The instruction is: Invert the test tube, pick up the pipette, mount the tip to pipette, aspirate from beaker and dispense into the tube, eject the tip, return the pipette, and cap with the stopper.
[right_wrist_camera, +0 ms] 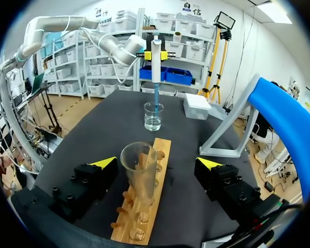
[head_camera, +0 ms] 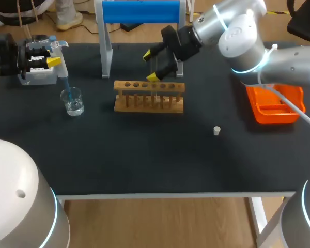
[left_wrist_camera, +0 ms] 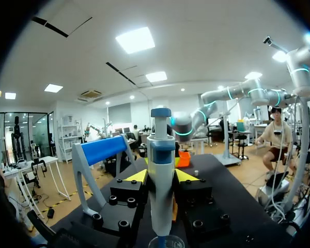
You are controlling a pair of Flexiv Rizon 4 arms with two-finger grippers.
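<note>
The test tube (right_wrist_camera: 139, 173) stands mouth-up in the wooden rack (head_camera: 149, 101), so the inverting step looks done. The pipette (right_wrist_camera: 156, 54) is off its stand and carries a blue tip (right_wrist_camera: 157, 98), so pick-up and mounting are done too. That tip reaches down into the beaker (head_camera: 72, 101) near the bench's (head_camera: 144, 160) left edge, which puts the task at the aspirating step. Whether any liquid has been drawn up is too small to tell. Dispensing into the tube, ejecting the tip, returning the pipette to the blue stand (head_camera: 139, 11) and capping are all left. The stopper (head_camera: 216, 130) lies by itself on the bench, well apart from the rack, and the orange tray (head_camera: 276, 108) sits at the right.

The left gripper (left_wrist_camera: 161, 176) holds the pipette upright, its fingers (left_wrist_camera: 137, 176) clenched on the barrel from both sides, directly above the beaker. The right gripper (head_camera: 151, 65) comes in from the upper right and hangs over the rack, pointing aslant, down and to the left. Its fingers are spread wide with the tube standing between them, touching neither, so it grasps nothing.
</note>
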